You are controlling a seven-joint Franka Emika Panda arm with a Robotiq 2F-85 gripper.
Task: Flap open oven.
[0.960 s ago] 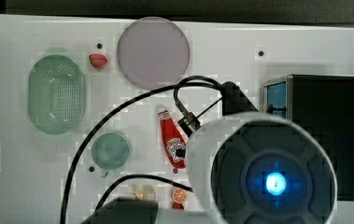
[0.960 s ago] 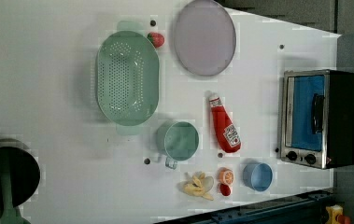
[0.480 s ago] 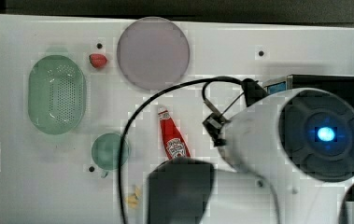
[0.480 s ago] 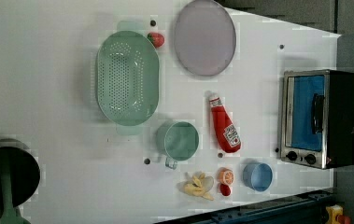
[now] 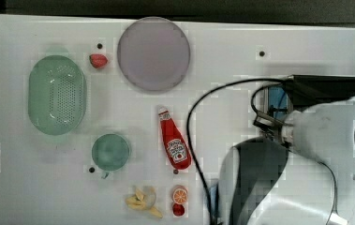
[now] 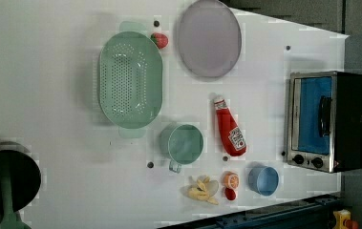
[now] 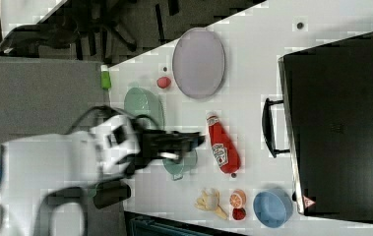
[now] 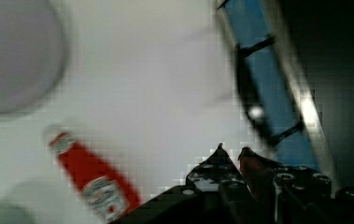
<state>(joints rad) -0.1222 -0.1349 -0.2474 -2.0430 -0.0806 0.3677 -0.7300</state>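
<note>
The oven (image 6: 325, 121) sits at the left view's right edge of the white table (image 6: 49, 95), its blue glass door shut and facing up toward that camera, with the dark bar handle across the glass and two knobs at the near end. The right view shows the same oven (image 7: 341, 128) from its black top, the handle sticking out toward the ketchup bottle (image 7: 223, 143). In the top view the arm covers most of the oven (image 5: 327, 86), leaving a strip of black casing and a sliver of blue glass. The gripper (image 8: 230, 154) appears in the wrist view with its two fingertips nearly pressed together, a thin gap between them and nothing pinched; the tips hang beside the door's handle, apart from it. In the right view the gripper (image 7: 198, 140) reaches over the green cup (image 7: 179, 164), well apart from the oven. The left view shows a blue bowl (image 6: 263, 180) just beside the oven's knob end. Between arm and oven lies the ketchup bottle on its side; around it are a grey plate (image 6: 209, 38), a green colander (image 6: 130, 80), a strawberry (image 6: 159, 40), an orange slice (image 6: 231, 180) and a banana peel (image 6: 201, 189). A black cable (image 5: 198, 126) loops across the table in the top view.
</note>
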